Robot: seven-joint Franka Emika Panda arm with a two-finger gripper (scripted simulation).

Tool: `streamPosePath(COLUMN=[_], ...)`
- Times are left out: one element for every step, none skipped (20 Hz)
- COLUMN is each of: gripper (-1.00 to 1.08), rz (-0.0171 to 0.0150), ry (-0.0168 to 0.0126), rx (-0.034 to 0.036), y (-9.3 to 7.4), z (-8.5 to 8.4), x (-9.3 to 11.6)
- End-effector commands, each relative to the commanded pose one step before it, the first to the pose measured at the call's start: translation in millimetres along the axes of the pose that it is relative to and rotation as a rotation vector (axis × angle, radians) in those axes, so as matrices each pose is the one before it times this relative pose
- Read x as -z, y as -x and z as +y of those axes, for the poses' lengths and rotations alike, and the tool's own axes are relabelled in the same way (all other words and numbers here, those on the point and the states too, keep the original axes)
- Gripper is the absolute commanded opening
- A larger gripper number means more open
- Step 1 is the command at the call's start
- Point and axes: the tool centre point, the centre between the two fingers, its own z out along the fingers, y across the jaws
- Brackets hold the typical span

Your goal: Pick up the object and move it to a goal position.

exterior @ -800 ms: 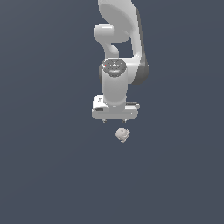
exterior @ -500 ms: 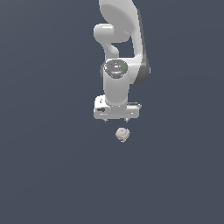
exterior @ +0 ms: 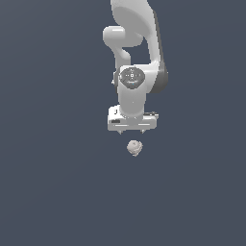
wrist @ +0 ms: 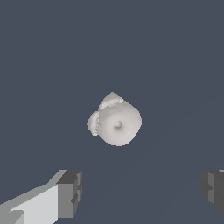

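Looking down along the arm (exterior: 137, 43), we see our gripper (exterior: 132, 130) pointing straight down with the object (exterior: 134, 147) lying just beneath it, apart from it and not touched. Our jaws stand wide: in the wrist view the two dark fingertips (wrist: 70, 192) sit far apart, with a gap much broader than the object (wrist: 115, 121). That object is a small off-white, lumpy, roundish blob with a little dimple in its middle and a rough bump on one side. It rests on the plain dark grey surface (exterior: 57, 182), and in the wrist view it lies beyond the line between our fingertips, left of the middle of the gap.
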Motion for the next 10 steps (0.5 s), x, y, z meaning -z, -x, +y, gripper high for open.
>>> streamPosePath(gripper=[1.00, 1.00, 1.00, 1.00, 1.00, 1.00, 1.00, 1.00, 1.00, 1.00], rz=[-0.00023, 0.00010, 0.00028, 0.00044, 0.00059, 0.00074, 0.00088, 0.00101, 0.00110, 0.00119], ry=[-0.00023, 0.00004, 0.00016, 0.00026, 0.00035, 0.00043, 0.00051, 0.00058, 0.00062, 0.00066], rx=[-0.00052, -0.00276, -0.00401, -0.00528, -0.00655, -0.00783, -0.00905, -0.01027, -0.01138, -0.01262], y=[0.02, -0.11, -0.18, -0.25, -0.31, -0.38, -0.44, -0.50, -0.54, -0.58], z=[-0.10, -0.12, -0.14, -0.15, -0.17, -0.19, -0.23, -0.24, -0.31, -0.37], x=[-0.08, -0.24, -0.31, -0.39, -0.47, -0.55, -0.64, -0.72, -0.81, -0.91])
